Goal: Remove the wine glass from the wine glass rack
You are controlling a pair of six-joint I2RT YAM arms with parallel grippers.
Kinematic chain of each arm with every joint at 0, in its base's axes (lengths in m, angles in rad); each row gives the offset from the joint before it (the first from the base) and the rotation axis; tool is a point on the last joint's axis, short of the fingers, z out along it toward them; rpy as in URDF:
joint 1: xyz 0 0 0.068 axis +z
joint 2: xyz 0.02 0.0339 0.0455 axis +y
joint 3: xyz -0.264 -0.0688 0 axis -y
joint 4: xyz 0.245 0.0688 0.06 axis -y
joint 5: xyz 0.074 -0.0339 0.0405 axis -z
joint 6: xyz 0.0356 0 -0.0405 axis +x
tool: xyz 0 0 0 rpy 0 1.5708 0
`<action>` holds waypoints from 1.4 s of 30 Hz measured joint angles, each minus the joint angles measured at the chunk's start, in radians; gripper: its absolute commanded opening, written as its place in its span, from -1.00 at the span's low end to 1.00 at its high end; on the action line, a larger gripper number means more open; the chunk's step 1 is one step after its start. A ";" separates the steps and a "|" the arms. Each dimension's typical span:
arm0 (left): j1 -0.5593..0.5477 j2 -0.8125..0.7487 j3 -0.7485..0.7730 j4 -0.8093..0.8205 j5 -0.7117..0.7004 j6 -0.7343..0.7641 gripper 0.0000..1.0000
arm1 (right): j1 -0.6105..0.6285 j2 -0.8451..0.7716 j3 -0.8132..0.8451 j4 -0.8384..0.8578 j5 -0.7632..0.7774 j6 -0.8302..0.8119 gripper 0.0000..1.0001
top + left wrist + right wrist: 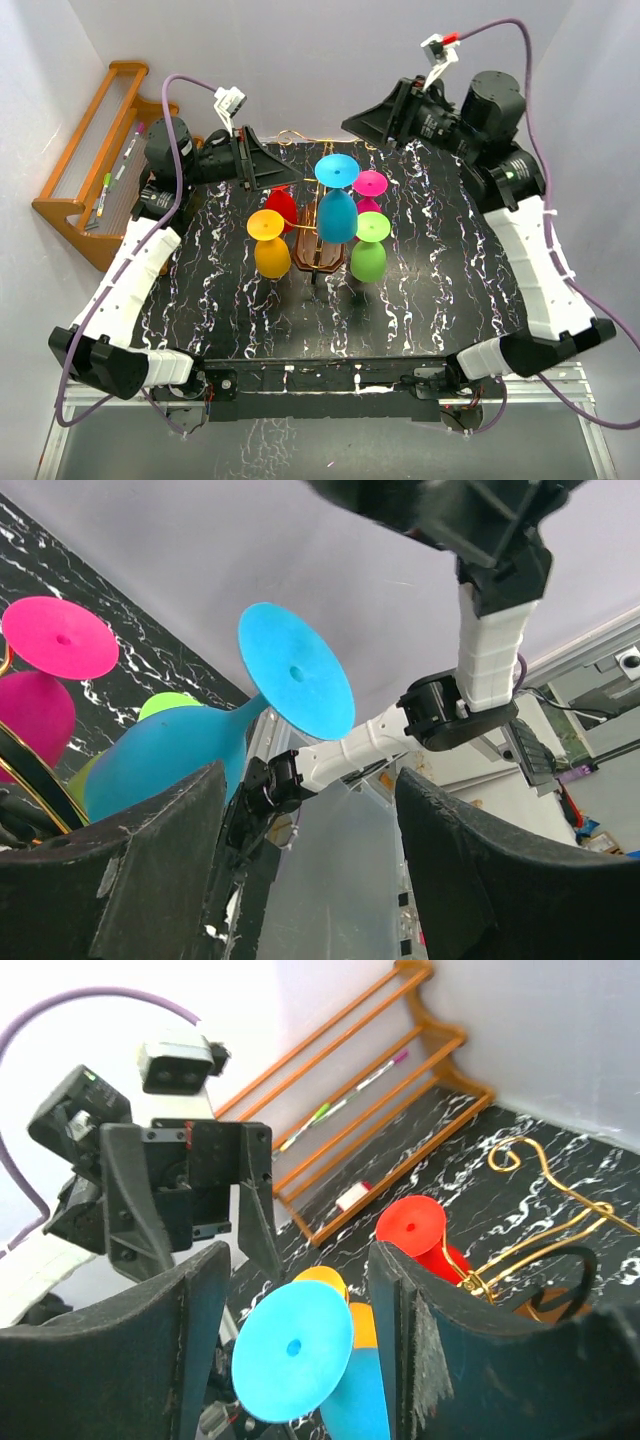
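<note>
The wine glass rack [318, 262] stands mid-table, a dark brown base with gold wire arms [560, 1220]. Several coloured wine glasses hang on it foot up: blue [337, 212], red [281, 205], yellow [271, 250], pink [371, 187] and green [368, 255]. My left gripper [285, 172] is open and empty at the rack's far left, just above the red glass. In the left wrist view [310, 865] the blue glass [180, 750] lies ahead of its fingers. My right gripper [352, 125] is open and empty behind the rack. In its wrist view [300, 1290] the blue foot [292, 1350] shows between its fingers, apart from them.
An orange-brown stepped wooden shelf [90, 170] with pens stands at the far left, on the black marbled mat [440, 290]. A gold curl of the rack [295, 135] reaches toward the back wall, between the two grippers.
</note>
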 measured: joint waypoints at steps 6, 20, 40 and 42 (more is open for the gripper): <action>0.000 0.028 0.003 -0.054 0.010 0.002 0.31 | 0.000 -0.127 -0.061 -0.014 0.097 -0.034 0.28; -0.002 0.032 0.005 -0.043 0.007 -0.045 0.25 | 0.000 -0.171 -0.227 -0.070 0.047 -0.090 0.14; -0.003 0.054 0.011 -0.051 -0.008 -0.047 0.24 | 0.000 -0.137 -0.262 -0.068 -0.034 0.005 -0.15; -0.003 0.054 0.013 -0.052 -0.008 -0.046 0.24 | 0.000 -0.135 -0.266 -0.062 -0.048 0.013 -0.20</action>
